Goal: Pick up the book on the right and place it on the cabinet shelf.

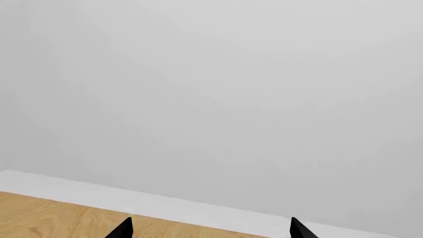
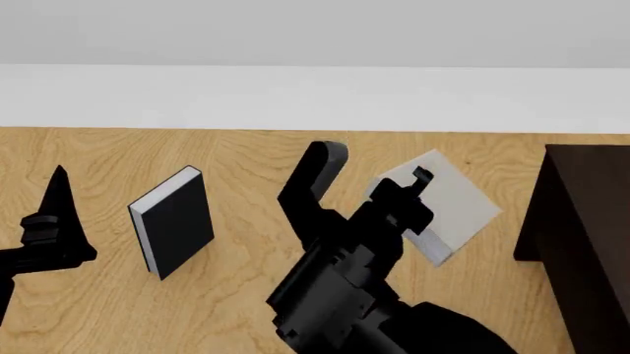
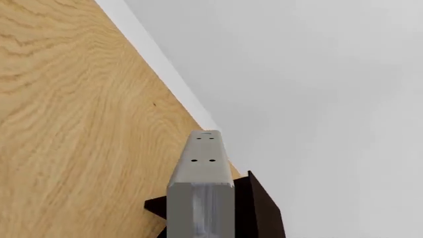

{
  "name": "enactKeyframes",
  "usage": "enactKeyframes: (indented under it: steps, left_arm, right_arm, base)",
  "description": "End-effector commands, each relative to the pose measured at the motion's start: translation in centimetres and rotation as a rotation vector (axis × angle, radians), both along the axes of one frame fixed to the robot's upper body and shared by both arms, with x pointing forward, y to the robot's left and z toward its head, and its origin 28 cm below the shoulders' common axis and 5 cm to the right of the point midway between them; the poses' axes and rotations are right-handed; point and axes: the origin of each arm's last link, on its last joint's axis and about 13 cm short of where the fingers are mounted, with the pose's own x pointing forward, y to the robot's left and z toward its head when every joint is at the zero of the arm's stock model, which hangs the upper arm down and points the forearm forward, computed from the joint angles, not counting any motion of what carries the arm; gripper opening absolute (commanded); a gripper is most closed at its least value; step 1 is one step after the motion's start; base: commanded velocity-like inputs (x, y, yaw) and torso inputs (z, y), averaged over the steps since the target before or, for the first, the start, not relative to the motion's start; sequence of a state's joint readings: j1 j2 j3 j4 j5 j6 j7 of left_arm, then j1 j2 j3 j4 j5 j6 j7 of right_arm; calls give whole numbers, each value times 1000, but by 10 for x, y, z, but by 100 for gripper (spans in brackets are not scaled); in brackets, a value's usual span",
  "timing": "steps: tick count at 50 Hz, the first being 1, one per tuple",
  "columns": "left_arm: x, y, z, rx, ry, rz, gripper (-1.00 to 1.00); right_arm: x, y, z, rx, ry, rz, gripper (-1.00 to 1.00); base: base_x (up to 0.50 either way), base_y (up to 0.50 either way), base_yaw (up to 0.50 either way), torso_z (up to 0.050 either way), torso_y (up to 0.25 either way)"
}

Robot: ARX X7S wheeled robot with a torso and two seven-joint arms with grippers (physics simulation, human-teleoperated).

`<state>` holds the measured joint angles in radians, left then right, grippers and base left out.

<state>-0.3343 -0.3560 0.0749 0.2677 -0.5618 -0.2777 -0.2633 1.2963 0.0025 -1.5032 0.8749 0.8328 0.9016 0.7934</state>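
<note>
My right gripper (image 2: 412, 193) is shut on the light-grey book (image 2: 455, 200), which is tilted and held off the wooden surface, left of the dark cabinet (image 2: 583, 243). In the right wrist view the book (image 3: 201, 173) stands edge-on between the jaws of the right gripper (image 3: 200, 220), with the cabinet (image 3: 261, 210) just behind it. My left gripper (image 2: 54, 214) is at the far left, open and empty; in the left wrist view its fingertips (image 1: 122, 229) stand wide apart around the gripper's middle (image 1: 211, 230).
A black-covered book with white pages (image 2: 174, 221) stands on the wooden surface (image 2: 246, 162) between my arms. A white baseboard (image 2: 315, 96) and a grey wall run along the back.
</note>
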Motion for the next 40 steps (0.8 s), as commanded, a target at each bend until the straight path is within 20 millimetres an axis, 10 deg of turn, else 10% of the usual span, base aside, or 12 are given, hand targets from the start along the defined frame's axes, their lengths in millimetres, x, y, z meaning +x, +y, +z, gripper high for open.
enactKeyframes:
  steps: [1,40]
  left_arm:
    - [1,0,0,-1,1,0,100]
    - [2,-1,-3,4,5,-9,100]
  right_arm:
    - [-4,-11,-14,-237,-80,-13,-100]
    - [-17,-18,-49,-328,-90,1,-100]
  base:
    - [0,0,0,0,0]
    - [0,0,0,1,2]
